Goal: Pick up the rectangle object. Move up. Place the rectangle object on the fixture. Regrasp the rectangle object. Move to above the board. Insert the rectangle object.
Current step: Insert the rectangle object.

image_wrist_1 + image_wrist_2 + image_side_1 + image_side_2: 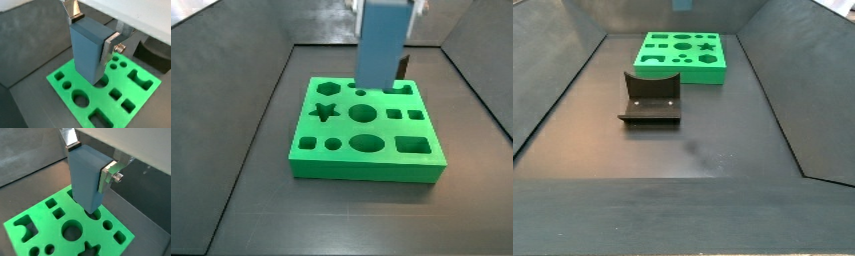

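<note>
The board (365, 132) lies flat on the dark floor, a thick green slab full of shaped holes, and in a side view it sits at the far end of the bin, close beside the fixture (651, 97), which stands empty nearer the middle. Above the board hangs the rectangle object (89, 50), upright with its long axis vertical, its lower end still well above the board; the tip has not yet entered any hole. The gripper (92, 32) is clenched on the block's upper part, one silver finger (108, 175) pressed flat against its narrow side, the opposite finger showing at the far top corner. The step in hand looks like the insertion. To do it well, the block's cross-section should be squared with the rectangular slot before descending, the descent kept slow and straight down, and any tilt corrected early, since a smooth block held high up could pivot in the pads if its end catches the slot's rim.
</note>
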Robot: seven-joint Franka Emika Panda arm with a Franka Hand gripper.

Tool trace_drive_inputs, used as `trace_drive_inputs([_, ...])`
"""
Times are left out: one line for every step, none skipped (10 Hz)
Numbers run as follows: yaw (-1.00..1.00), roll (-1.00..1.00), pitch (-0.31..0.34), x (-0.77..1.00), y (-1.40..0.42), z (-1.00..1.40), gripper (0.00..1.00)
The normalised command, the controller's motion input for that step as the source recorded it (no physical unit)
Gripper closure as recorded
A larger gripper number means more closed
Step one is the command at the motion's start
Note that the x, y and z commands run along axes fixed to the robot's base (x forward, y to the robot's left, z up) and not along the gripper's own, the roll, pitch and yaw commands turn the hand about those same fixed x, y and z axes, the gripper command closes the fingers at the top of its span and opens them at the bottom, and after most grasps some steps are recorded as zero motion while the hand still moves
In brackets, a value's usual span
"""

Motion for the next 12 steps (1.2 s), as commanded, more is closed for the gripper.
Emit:
trace_drive_inputs([0.0,0.0,-0.026,0.13,-0.09,-0.08,1.0])
trace_drive_inputs([0.0,0.0,-0.004,0.0,0.0,-0.03,1.0])
trace_drive_inputs([0.0,0.03,0.0,0.64,-0.09,-0.27,1.0])
trace_drive_inputs([0.11,0.03,0.0,1.0,-0.07,-0.23,1.0])
trace_drive_inputs([0.07,0.11,0.0,1.0,-0.16,-0.25,1.0])
trace_drive_inputs([0.05,0.11,0.0,1.0,-0.14,-0.22,1.0])
trace_drive_inputs([0.05,0.15,0.0,1.0,-0.17,-0.23,1.0])
trace_drive_inputs([0.08,0.18,0.0,0.93,-0.2,-0.31,1.0])
trace_drive_inputs([0.09,0.18,0.0,0.92,-0.22,-0.3,1.0])
trace_drive_inputs([0.09,0.14,0.0,0.92,-0.21,-0.32,1.0])
trace_drive_inputs([0.09,0.11,0.0,0.96,-0.2,-0.27,1.0])
trace_drive_inputs([0.09,0.08,0.0,0.99,-0.15,-0.23,1.0])
